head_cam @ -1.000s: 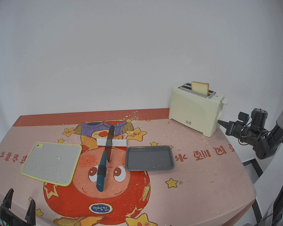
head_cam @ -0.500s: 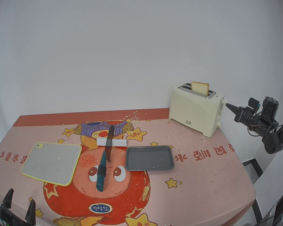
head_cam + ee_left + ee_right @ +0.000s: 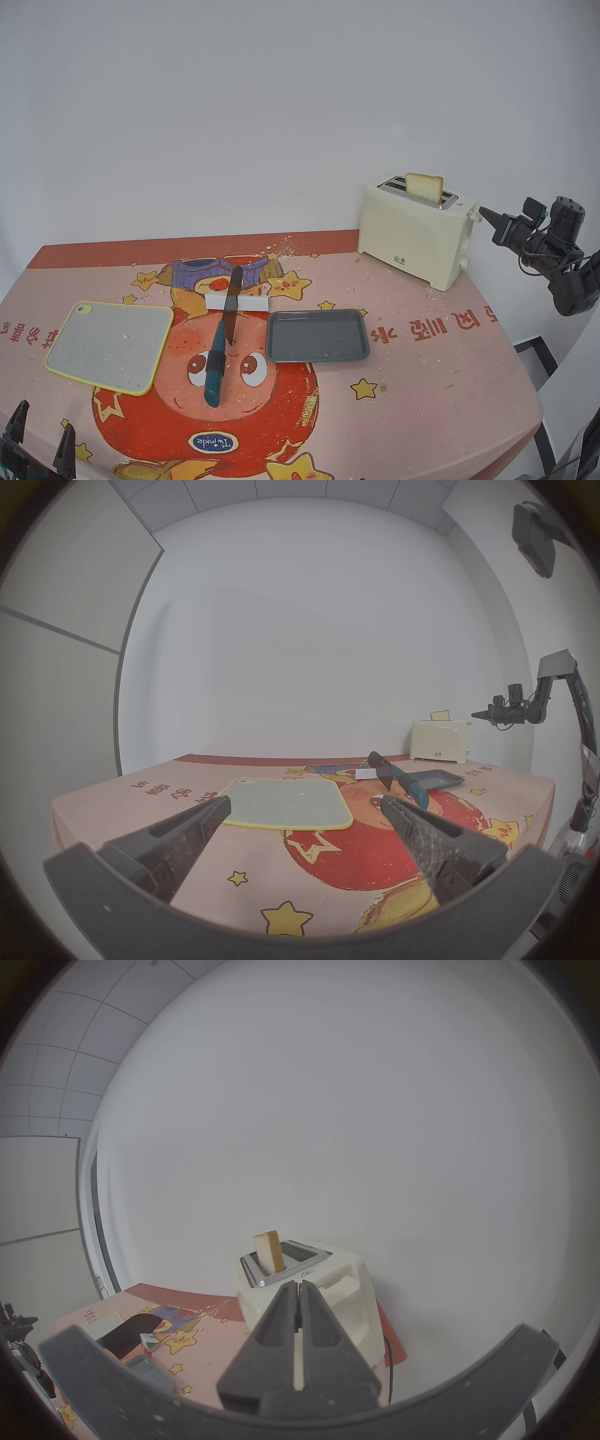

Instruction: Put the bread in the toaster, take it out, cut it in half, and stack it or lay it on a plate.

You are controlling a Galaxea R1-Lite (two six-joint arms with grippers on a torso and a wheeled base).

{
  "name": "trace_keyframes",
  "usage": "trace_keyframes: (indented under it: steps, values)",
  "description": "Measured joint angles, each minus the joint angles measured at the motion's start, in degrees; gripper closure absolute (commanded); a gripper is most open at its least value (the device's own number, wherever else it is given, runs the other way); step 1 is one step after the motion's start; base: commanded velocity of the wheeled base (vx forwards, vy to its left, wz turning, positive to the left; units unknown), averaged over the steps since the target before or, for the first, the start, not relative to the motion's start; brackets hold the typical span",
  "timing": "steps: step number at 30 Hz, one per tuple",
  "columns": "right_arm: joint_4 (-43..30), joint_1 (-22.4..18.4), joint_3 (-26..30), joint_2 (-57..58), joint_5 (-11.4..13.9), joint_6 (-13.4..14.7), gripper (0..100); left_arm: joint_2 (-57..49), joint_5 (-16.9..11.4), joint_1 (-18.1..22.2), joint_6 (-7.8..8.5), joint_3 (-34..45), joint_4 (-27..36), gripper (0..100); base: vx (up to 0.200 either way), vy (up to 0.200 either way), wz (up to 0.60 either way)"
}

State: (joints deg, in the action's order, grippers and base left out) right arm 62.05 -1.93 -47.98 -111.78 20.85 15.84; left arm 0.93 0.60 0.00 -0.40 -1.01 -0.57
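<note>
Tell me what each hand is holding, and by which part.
Nothing is held. The left hand is open and empty; the right hand is shut on nothing, beside the toaster.

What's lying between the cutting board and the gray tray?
The knife, its blade resting on a small white block, as the head view shows.

High head, low wrists; shared toaster [image 3: 412, 240]

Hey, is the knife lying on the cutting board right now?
No, the knife lies on the tablecloth between the cutting board and the grey tray, its blade propped on a white block.
</note>
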Motion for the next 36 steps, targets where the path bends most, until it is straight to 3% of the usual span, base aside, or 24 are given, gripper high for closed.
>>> trace_keyframes:
  steps: [13, 36]
  values:
    - [7.28, 0.04, -0.91, -6.58, -2.71, -0.11, 100, 0.0, 0.0, 0.0, 0.0, 0.0, 0.0, 0, 0.0, 0.0, 0.0]
    - [6.6, 0.41, 0.99, -9.42, -2.71, -0.6, 100, 0.0, 0.0, 0.0, -0.02, 0.0, -0.02, 0, 0.0, 0.0, 0.0]
